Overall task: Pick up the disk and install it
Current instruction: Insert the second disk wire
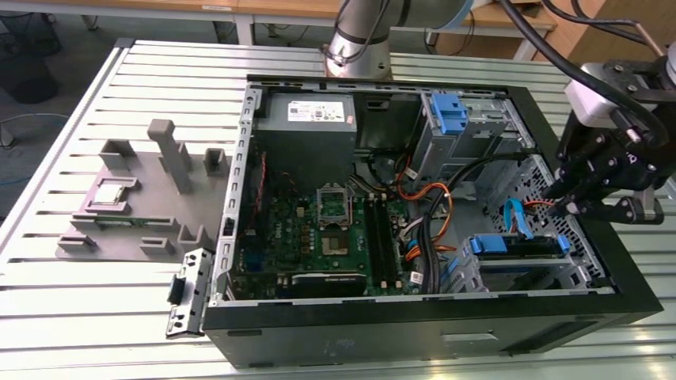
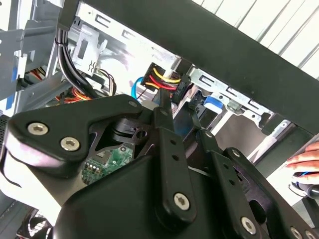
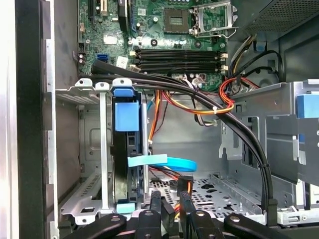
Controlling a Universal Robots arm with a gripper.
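One disk (image 3: 125, 149), seated edge-on in the case's drive bay (image 1: 528, 261). End effector (image 3: 169, 201) nearly pressed together, empty, beside loose cables (image 3: 199, 94); snagging risk.

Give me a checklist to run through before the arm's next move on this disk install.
1. Computer case open: ok.
2. Disk in the drive cage: ok, it stands in a slot.
3. Disk fully latched: cannot tell.
4. Power connector clear of the end effector: not ok, it sits right at it.
5. Person's hand away from the work: not ok, it lies just outside the case.
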